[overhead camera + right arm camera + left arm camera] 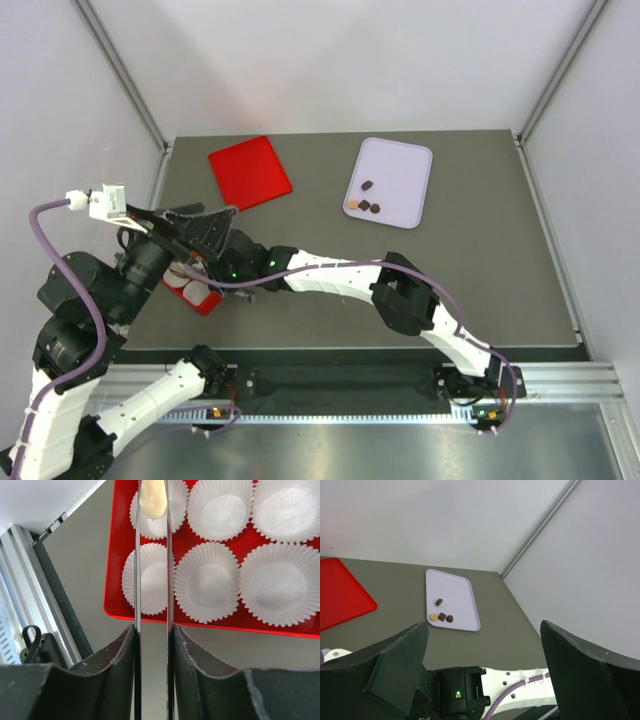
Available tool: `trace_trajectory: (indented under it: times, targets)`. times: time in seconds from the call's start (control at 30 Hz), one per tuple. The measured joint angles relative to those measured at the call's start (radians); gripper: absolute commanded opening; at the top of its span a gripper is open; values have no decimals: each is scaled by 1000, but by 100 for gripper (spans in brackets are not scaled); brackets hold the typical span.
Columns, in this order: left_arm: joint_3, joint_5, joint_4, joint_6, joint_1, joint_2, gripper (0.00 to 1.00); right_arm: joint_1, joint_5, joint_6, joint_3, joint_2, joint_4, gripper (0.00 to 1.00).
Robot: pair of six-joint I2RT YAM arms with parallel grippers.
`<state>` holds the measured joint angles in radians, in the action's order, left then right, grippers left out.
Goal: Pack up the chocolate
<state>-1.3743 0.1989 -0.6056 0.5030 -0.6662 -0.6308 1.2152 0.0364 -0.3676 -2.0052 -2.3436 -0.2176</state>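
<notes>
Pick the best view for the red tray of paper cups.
Right wrist: red tray fills the upper right of the frame, six white fluted cups clear, pale piece between the jaws. Top external shows only a corner under the arms; left wrist, none.

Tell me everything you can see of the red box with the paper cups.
The red box is a shallow, glossy, plastic-looking tray lying flat on the grey table. It holds white fluted paper cups in two rows; six show, five empty. Over the sixth, an end cup, the right claw pinches a pale chocolate piece. Whether that touches the cup is unclear.
</notes>
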Motion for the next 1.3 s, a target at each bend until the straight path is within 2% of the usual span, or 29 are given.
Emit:
trace_trajectory:
  times: [0.43,0.93,1.13,1.3]
  targets:
    - [4,0,0,0,0,0,99,16,-2,15,-6,-7,-14,41]
    - [4,-9,0,0,0,0,99,13,-64,76,-20,-2,-5,38]
    - [3,-29,0,3,0,0,99,-26,-85,95,167,132,76,37]
    - [3,-31,1,3,0,-1,99,-129,-101,94,320,275,143,37]
